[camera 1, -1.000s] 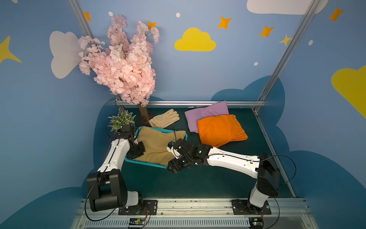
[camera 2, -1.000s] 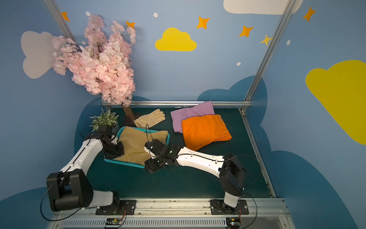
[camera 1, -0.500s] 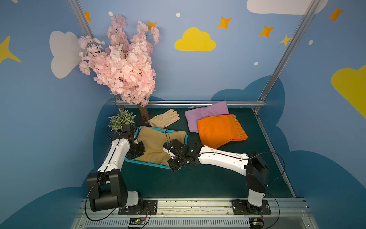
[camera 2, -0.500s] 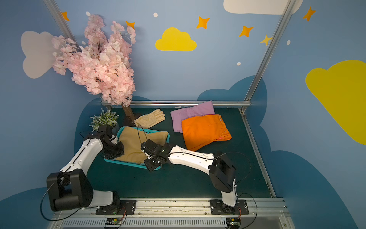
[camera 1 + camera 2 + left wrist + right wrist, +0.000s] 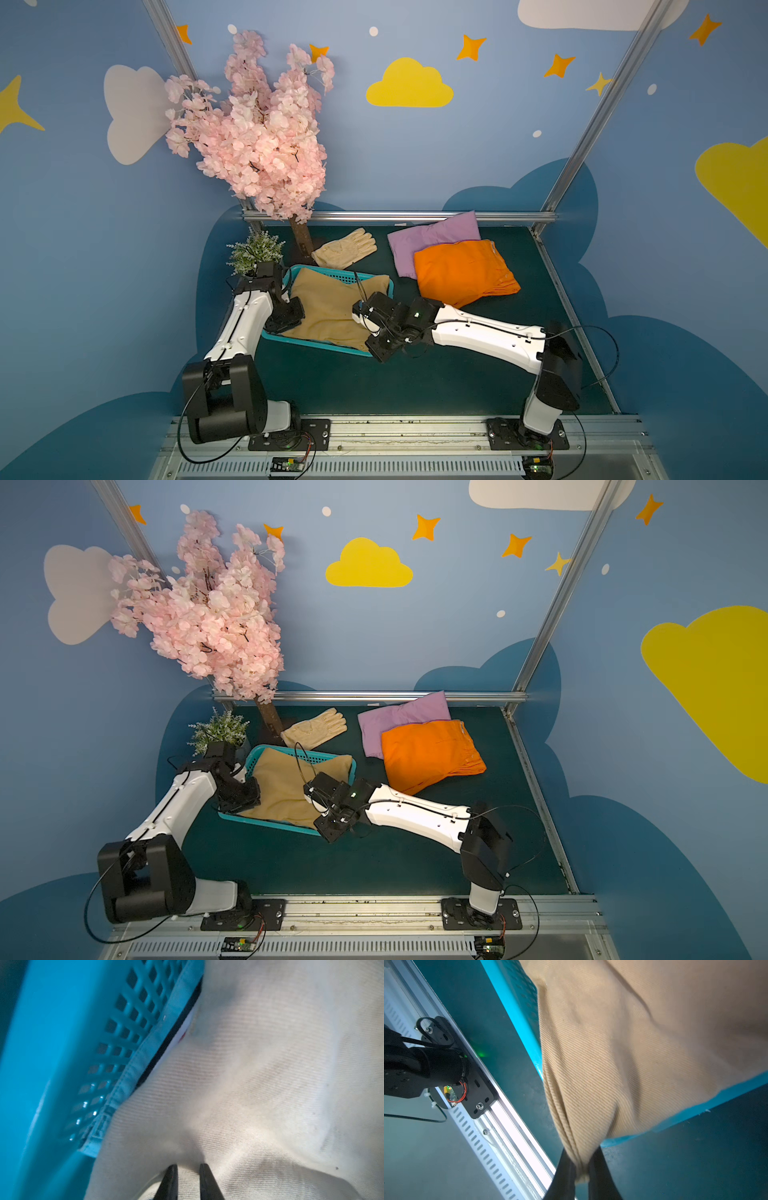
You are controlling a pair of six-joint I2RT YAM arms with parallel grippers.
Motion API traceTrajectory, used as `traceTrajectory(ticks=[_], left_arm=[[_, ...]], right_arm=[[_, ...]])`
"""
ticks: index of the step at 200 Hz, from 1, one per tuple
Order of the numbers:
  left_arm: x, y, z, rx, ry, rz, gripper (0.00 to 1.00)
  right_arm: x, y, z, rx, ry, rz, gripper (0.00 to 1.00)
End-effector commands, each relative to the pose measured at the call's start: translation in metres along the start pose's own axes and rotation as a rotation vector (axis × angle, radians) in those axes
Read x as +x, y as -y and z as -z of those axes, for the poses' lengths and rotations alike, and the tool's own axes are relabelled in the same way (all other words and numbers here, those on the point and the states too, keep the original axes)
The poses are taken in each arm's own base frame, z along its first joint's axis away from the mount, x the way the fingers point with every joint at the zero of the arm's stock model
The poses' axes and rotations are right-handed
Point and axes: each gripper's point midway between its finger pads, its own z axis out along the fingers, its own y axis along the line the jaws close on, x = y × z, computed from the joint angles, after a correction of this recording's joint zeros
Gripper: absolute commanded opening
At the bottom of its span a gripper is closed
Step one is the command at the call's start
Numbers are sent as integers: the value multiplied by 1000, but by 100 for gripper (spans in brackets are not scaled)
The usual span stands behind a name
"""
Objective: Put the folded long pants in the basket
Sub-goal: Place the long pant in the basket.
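Over the basket (image 5: 517, 1012) rim, your right gripper (image 5: 581, 1165) has just closed on the overhanging tan pants (image 5: 633, 1043), left gripper (image 5: 188, 1169) also pinching them; tucking remains outstanding.

**Painted Sky Around a Green Tabletop**

Blue walls (image 5: 498, 166) carry a yellow cloud (image 5: 409, 85), a white cloud (image 5: 129, 112) and orange stars (image 5: 471, 46). Aluminium posts (image 5: 598, 112) frame the corners. A pink blossom tree (image 5: 262, 137) and a small potted plant (image 5: 255, 251) stand at the far left of the dark green tabletop (image 5: 415, 382).
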Motion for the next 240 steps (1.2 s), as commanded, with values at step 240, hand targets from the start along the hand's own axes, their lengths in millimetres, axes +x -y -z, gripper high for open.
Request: traceTrajectory(ticks=[240], left_arm=[[-84,56,22,256,44,28,45]], right_arm=[[1,144,101,63,261,-480,53]])
